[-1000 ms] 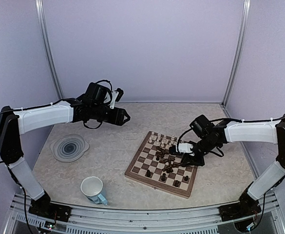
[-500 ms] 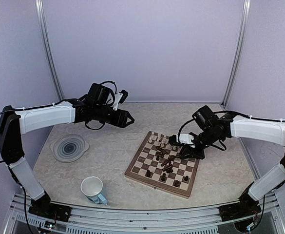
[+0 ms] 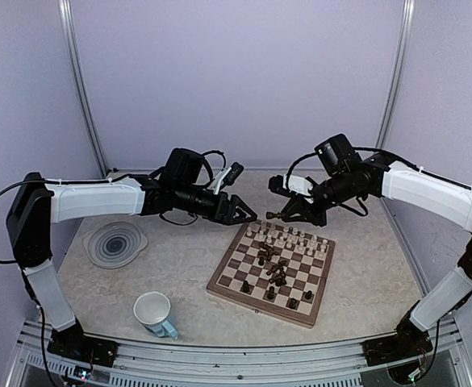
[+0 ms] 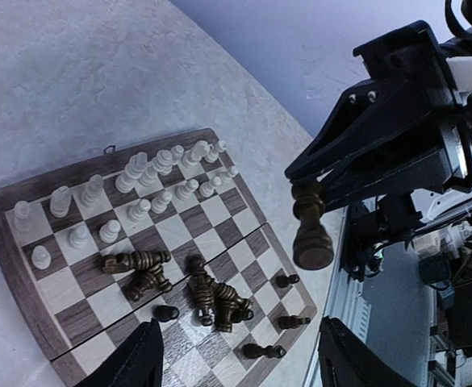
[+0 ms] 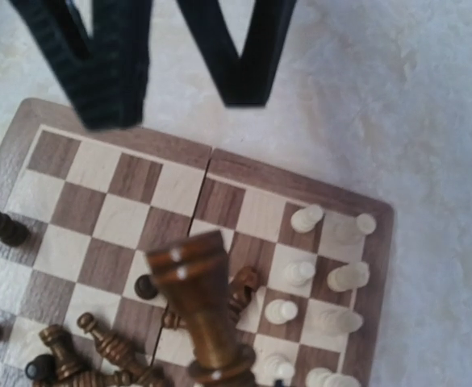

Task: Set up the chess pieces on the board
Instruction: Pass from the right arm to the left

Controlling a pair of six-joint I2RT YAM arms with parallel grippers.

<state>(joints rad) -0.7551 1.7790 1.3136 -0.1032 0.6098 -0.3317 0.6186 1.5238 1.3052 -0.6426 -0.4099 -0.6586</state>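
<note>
Top external view, left to right: my left gripper (image 3: 242, 213) hangs wide and empty. My right gripper (image 3: 277, 213) pinches a dark brown turned wooden chess piece (image 4: 310, 232) aloft near the checkered wooden board's (image 3: 260, 305) far edge. I judge it light, rigid and slick, best gripped at the narrow stem. The marbled beige tabletop (image 3: 179, 258) looks smooth, and lavender walls stand close.

- The dark piece (image 5: 199, 310) is blurred in my right wrist view, and its near end is cut by the lower edge; the fingers of my right hand (image 3: 278, 214) do not show there.
- The fingers of my left hand (image 4: 244, 363) are cut by the lower edge of their own view; the near corner of the board (image 4: 62, 289) too.
- From above, the chess pieces (image 3: 276, 270) are too small to tell their kinds.
</note>
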